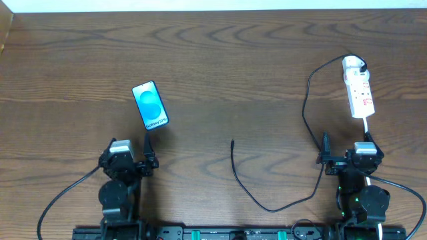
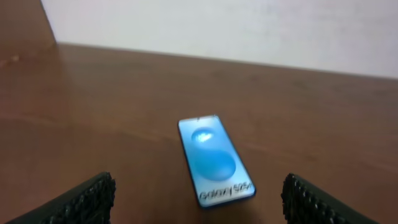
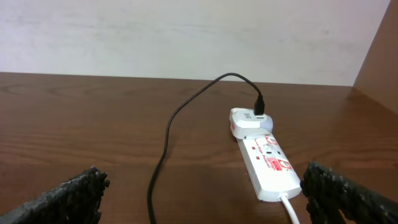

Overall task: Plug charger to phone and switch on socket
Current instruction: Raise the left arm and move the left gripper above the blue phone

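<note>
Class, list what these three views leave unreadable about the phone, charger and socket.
Socket switch position: too small in overhead and right wrist views.
Phone port: too small overhead, blurred in left wrist view.
Charger tip type: tiny overhead, outside both wrist views.

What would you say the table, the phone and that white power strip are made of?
The table looks like dark wood or a wood-look laminate: flowing grain lines and a slight sheen. The phone seems to have a glossy glass front, glowing blue, with dark edges. The power strip looks like smooth white moulded plastic with small red markings.
</note>
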Controlling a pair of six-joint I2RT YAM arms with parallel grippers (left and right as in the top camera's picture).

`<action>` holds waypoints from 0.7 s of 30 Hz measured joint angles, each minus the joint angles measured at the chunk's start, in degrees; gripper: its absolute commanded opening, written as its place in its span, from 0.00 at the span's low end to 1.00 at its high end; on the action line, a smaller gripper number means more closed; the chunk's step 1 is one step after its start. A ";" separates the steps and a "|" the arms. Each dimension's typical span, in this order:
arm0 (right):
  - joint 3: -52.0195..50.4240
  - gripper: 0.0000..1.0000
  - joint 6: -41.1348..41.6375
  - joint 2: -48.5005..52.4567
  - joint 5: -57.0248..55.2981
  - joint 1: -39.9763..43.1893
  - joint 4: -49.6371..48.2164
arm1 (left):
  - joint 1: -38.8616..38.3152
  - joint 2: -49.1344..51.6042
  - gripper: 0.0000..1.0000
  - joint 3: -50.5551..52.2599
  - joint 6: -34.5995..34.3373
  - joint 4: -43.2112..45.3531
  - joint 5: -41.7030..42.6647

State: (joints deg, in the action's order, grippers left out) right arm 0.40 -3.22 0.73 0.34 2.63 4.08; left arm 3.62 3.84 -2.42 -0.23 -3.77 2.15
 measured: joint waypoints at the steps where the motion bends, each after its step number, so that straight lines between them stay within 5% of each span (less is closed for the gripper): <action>1: 0.00 0.99 0.00 0.00 0.00 0.00 -0.02 | -0.02 1.66 0.86 -0.46 0.00 -0.37 -0.17; 21: 0.00 0.99 0.00 -0.02 0.00 0.00 0.00 | 0.00 29.55 0.86 -24.41 -0.98 -4.42 -0.83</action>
State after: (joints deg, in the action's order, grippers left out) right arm 0.40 -3.22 0.71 0.34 2.63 4.08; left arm 3.62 33.39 -26.83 -1.21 -8.19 1.32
